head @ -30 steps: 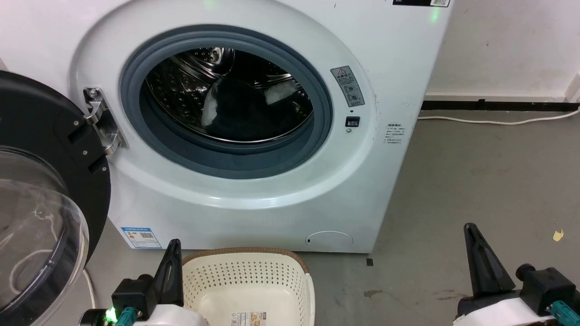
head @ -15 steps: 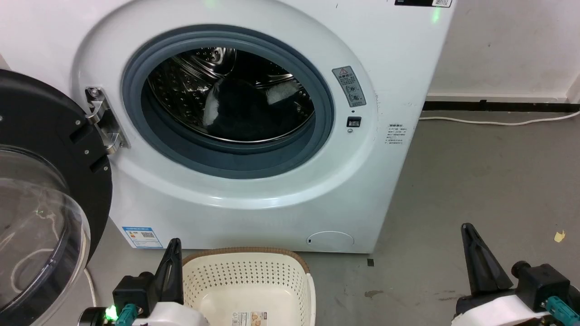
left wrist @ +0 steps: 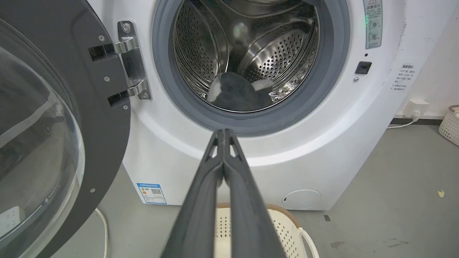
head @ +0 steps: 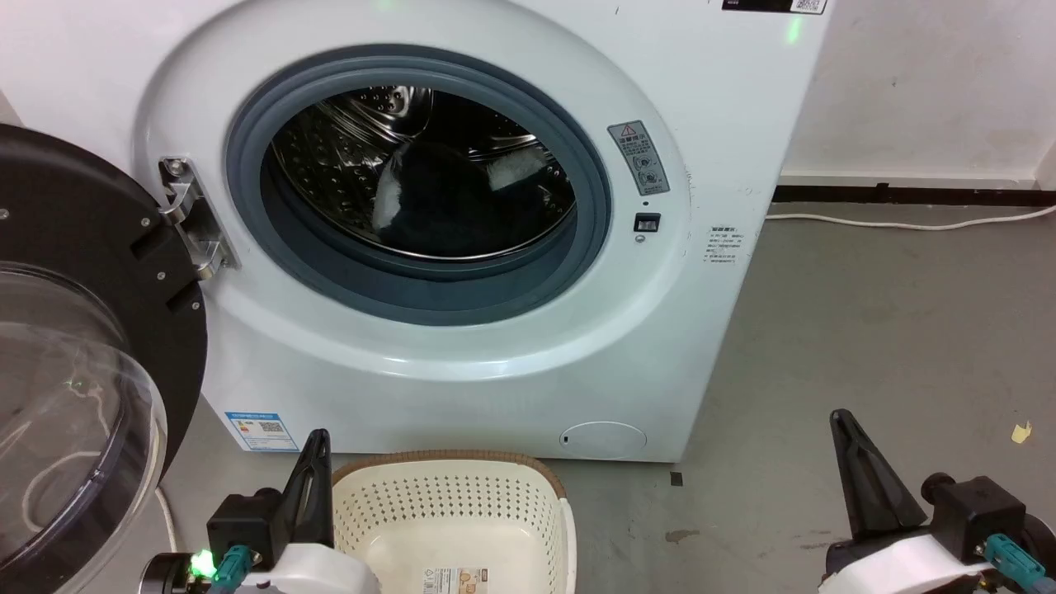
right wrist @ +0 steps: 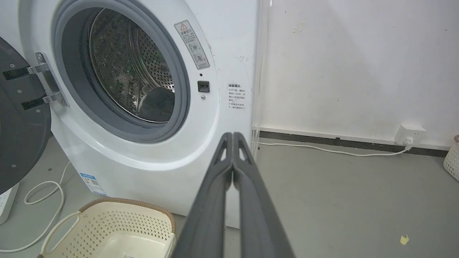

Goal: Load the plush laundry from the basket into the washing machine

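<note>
The white washing machine [head: 495, 355] stands with its black-framed domed door [head: 74, 355] swung open to the left. Inside the steel drum lies the black plush laundry [head: 450, 206] with white furry patches; the left wrist view shows the plush laundry [left wrist: 238, 95] low in the drum. The cream basket [head: 462, 511] with a brown rim sits on the floor before the washer, holding nothing but a sticker on its floor. My left gripper [head: 316, 441] is shut beside the basket's left rim, holding nothing. My right gripper [head: 840, 421] is shut over bare floor at the lower right.
A white cable [head: 907, 221] runs along the grey floor by the back wall, with a wall socket [right wrist: 410, 133]. Another cable [right wrist: 46, 193] loops on the floor under the open door. A second pale basket [left wrist: 451, 123] stands far right. A yellow scrap [head: 1021, 431] lies on the floor.
The whole head view has shifted slightly, so the camera moved. My right gripper has drifted a little left and down in the head view. The plush and the basket have stayed put.
</note>
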You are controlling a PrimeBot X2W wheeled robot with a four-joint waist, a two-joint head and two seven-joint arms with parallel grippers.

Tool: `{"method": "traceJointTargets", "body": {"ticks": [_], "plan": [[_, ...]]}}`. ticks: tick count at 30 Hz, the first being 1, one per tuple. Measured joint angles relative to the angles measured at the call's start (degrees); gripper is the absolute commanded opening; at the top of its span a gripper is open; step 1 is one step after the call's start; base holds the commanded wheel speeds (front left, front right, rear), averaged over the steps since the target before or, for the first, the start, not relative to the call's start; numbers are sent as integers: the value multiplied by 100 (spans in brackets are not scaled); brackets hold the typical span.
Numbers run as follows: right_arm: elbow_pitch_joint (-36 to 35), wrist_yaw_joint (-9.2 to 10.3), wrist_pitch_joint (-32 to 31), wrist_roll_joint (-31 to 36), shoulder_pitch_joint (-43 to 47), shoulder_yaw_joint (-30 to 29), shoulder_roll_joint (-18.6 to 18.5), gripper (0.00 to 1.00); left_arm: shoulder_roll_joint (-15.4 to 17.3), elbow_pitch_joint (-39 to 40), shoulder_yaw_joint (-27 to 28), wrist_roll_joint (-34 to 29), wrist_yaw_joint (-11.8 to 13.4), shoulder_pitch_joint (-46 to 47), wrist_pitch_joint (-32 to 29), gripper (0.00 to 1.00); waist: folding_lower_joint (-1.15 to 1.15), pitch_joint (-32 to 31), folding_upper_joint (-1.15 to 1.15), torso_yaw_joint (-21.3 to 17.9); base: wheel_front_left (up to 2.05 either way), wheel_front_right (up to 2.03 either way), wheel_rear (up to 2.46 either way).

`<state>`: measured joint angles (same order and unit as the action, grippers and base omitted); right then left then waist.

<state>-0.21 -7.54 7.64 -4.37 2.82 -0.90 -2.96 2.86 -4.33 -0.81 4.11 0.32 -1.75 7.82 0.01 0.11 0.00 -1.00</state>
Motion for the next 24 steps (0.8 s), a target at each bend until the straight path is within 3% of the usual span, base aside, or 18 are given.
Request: {"method": "traceJointTargets", "body": {"ticks": [24], "plan": [[3,1,-301,159,-104,30,0,0,0,151,21,-146,0,36,-315,0,0,-4,0,40,0,0,0]]}}
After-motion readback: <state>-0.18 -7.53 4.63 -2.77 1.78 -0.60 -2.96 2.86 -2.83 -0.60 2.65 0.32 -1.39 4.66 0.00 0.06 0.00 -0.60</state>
